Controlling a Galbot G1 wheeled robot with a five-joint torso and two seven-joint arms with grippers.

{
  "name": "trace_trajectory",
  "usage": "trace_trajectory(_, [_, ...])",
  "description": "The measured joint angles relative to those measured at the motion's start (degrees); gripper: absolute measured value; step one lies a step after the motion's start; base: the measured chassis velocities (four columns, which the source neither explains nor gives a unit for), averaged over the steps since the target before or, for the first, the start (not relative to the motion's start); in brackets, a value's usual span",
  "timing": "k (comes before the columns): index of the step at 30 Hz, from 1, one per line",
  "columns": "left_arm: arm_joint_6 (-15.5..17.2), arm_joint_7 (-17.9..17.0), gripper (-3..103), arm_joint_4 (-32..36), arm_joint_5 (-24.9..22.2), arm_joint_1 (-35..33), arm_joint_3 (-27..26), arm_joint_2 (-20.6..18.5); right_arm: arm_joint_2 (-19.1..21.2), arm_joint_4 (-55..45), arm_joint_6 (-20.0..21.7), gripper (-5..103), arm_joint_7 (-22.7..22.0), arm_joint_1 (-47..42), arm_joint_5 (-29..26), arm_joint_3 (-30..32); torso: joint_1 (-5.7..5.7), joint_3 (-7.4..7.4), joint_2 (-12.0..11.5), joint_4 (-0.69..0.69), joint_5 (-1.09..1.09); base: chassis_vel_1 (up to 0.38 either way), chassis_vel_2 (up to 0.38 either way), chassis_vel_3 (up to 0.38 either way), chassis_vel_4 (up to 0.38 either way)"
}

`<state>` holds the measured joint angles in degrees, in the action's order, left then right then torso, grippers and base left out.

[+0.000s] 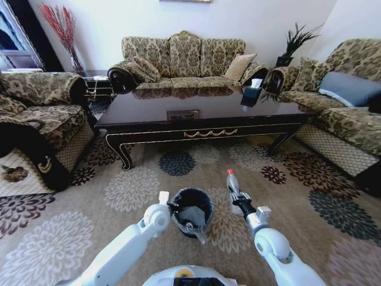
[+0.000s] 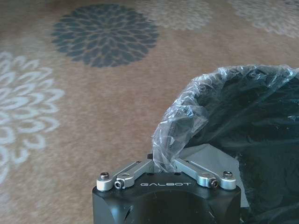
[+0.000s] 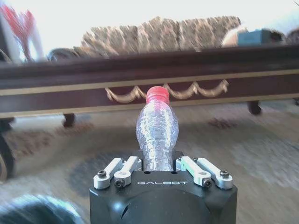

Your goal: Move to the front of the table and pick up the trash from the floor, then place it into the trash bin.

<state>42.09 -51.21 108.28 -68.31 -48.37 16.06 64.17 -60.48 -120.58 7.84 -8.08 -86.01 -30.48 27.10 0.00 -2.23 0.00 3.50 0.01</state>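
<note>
My right gripper (image 3: 158, 164) clamps the bottle (image 3: 157, 128), base hidden | my left gripper (image 2: 163, 165) pinches the trash bin (image 1: 191, 210) liner (image 2: 180, 133); fingertips hidden.

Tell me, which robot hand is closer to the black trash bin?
Left. The left gripper is pinching the liner at the trash bin rim. The right gripper is off to the bin's right side, holding the bottle.
</note>
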Motion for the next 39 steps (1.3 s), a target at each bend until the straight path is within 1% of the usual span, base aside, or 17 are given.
trace_trajectory(3, [0.03, -1.08, 0, -0.67, -2.23, 3.93, 3.49, 0.92, 0.19, -4.22, -0.79, 26, 0.82, -0.88, -1.21, 0.16, 0.00, 0.00, 0.00, 0.04, -0.02, 0.000, 0.000, 0.000, 0.000])
trace_trajectory(5, [0.03, -1.25, 0, -0.79, -2.49, 4.53, 3.94, 1.02, 0.19, -4.75, -0.92, 26, 0.95, -1.05, -1.36, 0.19, 0.00, 0.00, 0.00, 0.04, -0.01, 0.000, 0.000, 0.000, 0.000])
trace_trajectory(8, [0.03, -1.98, 0, -1.09, -4.27, 7.10, 5.97, 1.72, 0.16, -6.85, -1.82, 26, 1.81, -2.23, -1.80, 0.36, 0.00, -0.01, 0.00, 0.01, -0.01, 0.000, 0.000, 0.000, 0.000])
trace_trajectory(13, [-0.22, -2.98, 0, -0.90, -6.02, 8.92, 7.29, 2.96, -0.66, -7.38, -2.81, 26, 2.92, -3.84, -1.73, -0.22, 0.00, 0.00, 0.00, 0.03, -0.01, 0.000, 0.000, 0.000, 0.000])
trace_trajectory(20, [-1.00, -2.88, 0, -0.87, -6.37, 9.10, 7.30, 4.34, -1.86, -6.93, -3.67, 26, 3.83, -4.82, -0.59, -1.71, 0.00, -0.01, 0.00, 0.02, -0.01, 0.000, 0.000, 0.000, 0.000])
trace_trajectory(28, [-1.02, -2.74, 0, -0.13, -6.33, 8.29, 6.58, 3.74, -1.69, -6.59, -3.74, 26, 3.93, -4.83, -0.34, -1.90, 0.00, 0.00, 0.00, 0.01, -0.01, 0.000, 0.000, 0.000, 0.000])
trace_trajectory(29, [-1.02, -2.74, 0, -0.13, -6.27, 8.17, 6.55, 3.67, -1.69, -6.59, -3.73, 24, 3.96, -4.89, -0.38, -1.93, 0.00, 0.00, 0.00, 0.01, -0.02, 0.000, 0.000, 0.000, 0.000])
trace_trajectory(30, [-1.01, -2.73, 0, -0.16, -6.16, 8.07, 6.55, 3.67, -1.70, -6.59, -3.65, 29, 4.05, -4.94, -0.41, -1.94, 0.00, 0.00, 0.00, 0.01, -0.01, 0.000, 0.000, 0.000, 0.000])
trace_trajectory(32, [-1.01, -2.72, 0, -0.31, -5.95, 7.91, 6.55, 3.74, -1.72, -6.59, -3.57, 29, 4.16, -5.01, -0.46, -1.94, 0.00, 0.00, 0.00, 0.02, -0.01, 0.000, 0.000, 0.000, 0.000])
trace_trajectory(36, [-1.01, -2.72, 0, -0.60, -5.62, 7.49, 6.52, 4.25, -1.84, -6.79, -3.34, 51, 4.82, -5.43, -0.50, -1.91, 0.00, 0.00, 0.00, 0.02, -0.02, 0.000, 0.000, 0.000, 0.000])
trace_trajectory(38, [-1.02, -2.72, 0, -0.61, -5.59, 7.49, 6.52, 4.27, -1.89, -6.88, -3.28, 51, 4.91, -5.53, -0.48, -1.90, 0.00, 0.00, 0.00, 0.02, -0.02, 0.000, 0.000, 0.000, 0.000])
trace_trajectory(39, [-1.02, -2.73, 0, -0.62, -5.56, 7.49, 6.50, 4.27, -1.96, -6.99, -3.21, 61, 4.99, -5.64, -0.47, -1.88, 0.00, 0.00, 0.00, 0.02, -0.01, 0.000, 0.000, 0.000, 0.000])
